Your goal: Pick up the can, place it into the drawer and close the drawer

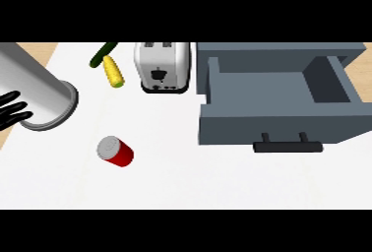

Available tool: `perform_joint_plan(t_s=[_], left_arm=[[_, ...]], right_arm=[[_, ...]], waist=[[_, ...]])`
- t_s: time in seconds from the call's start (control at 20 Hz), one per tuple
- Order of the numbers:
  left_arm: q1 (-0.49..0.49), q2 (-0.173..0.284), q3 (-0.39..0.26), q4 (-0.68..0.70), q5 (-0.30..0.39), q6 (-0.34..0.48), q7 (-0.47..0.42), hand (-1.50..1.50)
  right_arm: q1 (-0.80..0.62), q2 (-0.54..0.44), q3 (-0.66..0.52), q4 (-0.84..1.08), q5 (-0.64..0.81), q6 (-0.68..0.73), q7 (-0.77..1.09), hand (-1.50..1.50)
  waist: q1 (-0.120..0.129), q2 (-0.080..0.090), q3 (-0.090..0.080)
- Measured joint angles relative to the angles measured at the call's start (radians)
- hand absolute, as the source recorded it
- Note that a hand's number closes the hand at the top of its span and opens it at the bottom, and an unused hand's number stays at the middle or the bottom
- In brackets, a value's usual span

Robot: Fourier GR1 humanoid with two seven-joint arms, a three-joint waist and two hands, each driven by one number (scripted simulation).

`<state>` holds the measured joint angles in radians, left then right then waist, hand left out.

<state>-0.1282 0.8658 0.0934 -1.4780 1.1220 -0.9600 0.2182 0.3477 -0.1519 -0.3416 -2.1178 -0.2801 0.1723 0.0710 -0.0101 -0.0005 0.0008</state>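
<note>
The red can [115, 151] stands upright on the white surface [218, 182], well left of the open drawer [276, 106]. It looks light, stiff, slick-sided; best gripped around its middle. The left hand [13, 110] hovers relaxed, holding nothing; the right's out of sight.

object on the counter: grey, cylindrical, lighter rim at its end | robot hand [13, 112]: black, slender fingers

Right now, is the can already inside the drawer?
No, the red can stands on the white counter, left of the open grey drawer.
</note>
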Motion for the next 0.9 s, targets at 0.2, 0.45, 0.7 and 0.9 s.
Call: perform_joint_plan(t_s=[0.2, 0.45, 0.7, 0.9], left_arm=[[-0.025, -0.011, -0.043, 0.005, 0.055, 0.039, 0.065, -1.5], [-0.049, -0.045, -0.085, 0.001, 0.091, 0.082, 0.141, -1.5], [-0.083, -0.138, -0.104, 0.003, 0.02, 0.133, 0.17, -1.5], [-0.066, -0.218, -0.113, -0.03, -0.075, 0.163, 0.174, -1.5]], right_arm=[[0.03, 0.009, -0.026, -0.018, -0.019, 0.029, -0.006, -1.5], [0.036, -0.002, -0.076, -0.023, -0.061, 0.064, 0.016, -1.5], [0.078, 0.012, -0.129, -0.026, -0.097, 0.123, -0.008, -1.5], [0.084, 0.017, -0.158, -0.019, -0.106, 0.156, -0.012, -1.5]], waist=[[-0.001, 0.0, 0.0], [0.001, 0.0, -0.001], [-0.001, -0.001, -0.001], [0.003, -0.001, -0.001]])
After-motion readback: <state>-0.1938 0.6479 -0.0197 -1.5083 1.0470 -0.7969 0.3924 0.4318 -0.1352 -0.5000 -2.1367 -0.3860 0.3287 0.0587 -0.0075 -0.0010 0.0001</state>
